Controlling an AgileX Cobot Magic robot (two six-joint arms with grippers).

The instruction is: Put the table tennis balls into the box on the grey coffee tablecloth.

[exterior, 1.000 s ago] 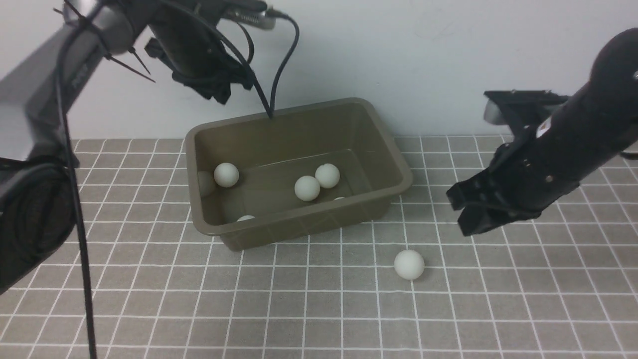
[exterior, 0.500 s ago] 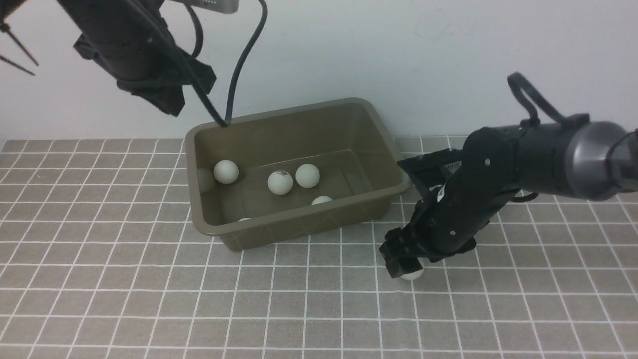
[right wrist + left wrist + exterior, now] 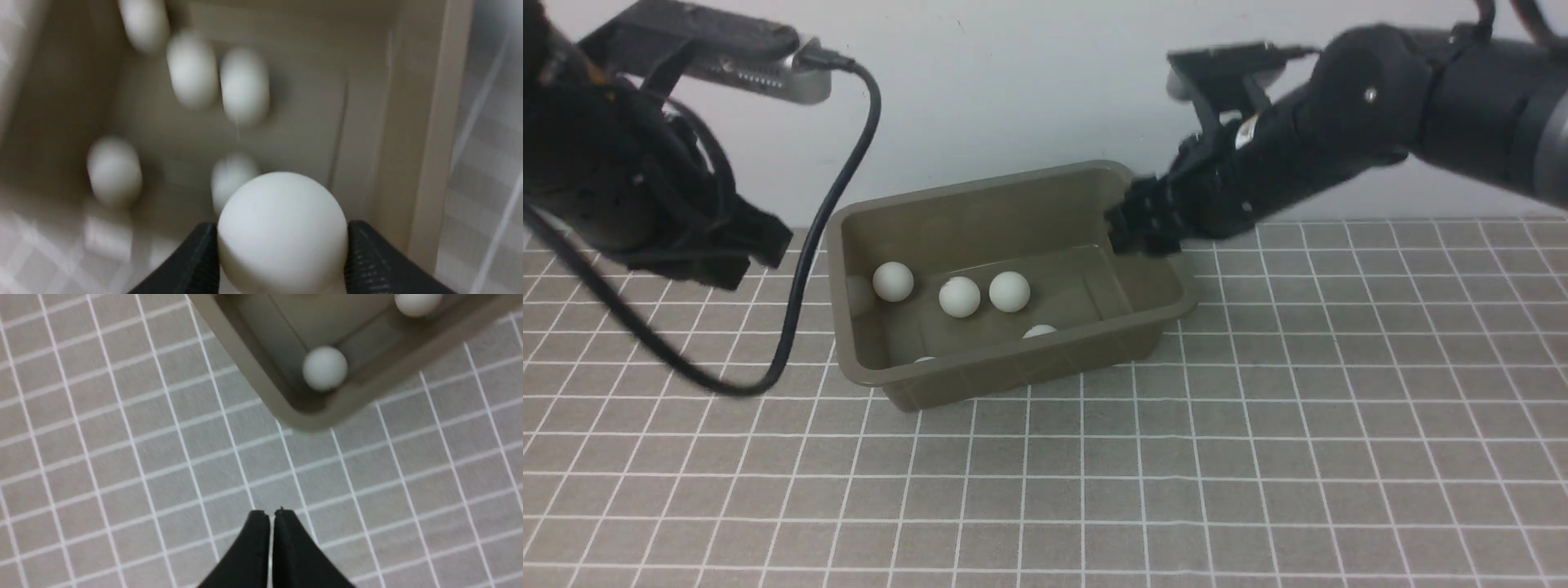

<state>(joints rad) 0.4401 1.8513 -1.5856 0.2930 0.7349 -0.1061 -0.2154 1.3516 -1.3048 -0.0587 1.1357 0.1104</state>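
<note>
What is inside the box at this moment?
Five table tennis balls lie inside the box; its near wall half hides two in the front view. A sixth ball is gripped by the right gripper over the box, not yet in.

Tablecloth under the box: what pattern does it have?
The tablecloth is grey-brown with a thin white square grid; clearest in the front view.

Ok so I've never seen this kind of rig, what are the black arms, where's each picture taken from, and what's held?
Two robot arms ending in grippers. The wide picture looks forward from between them; the other two come from wrist cameras. A grey-brown checked cloth carries an olive-brown plastic tub holding five white table tennis balls. The right gripper grips a sixth white ball over the tub's right end. The left gripper is shut and empty, above the cloth.
</note>
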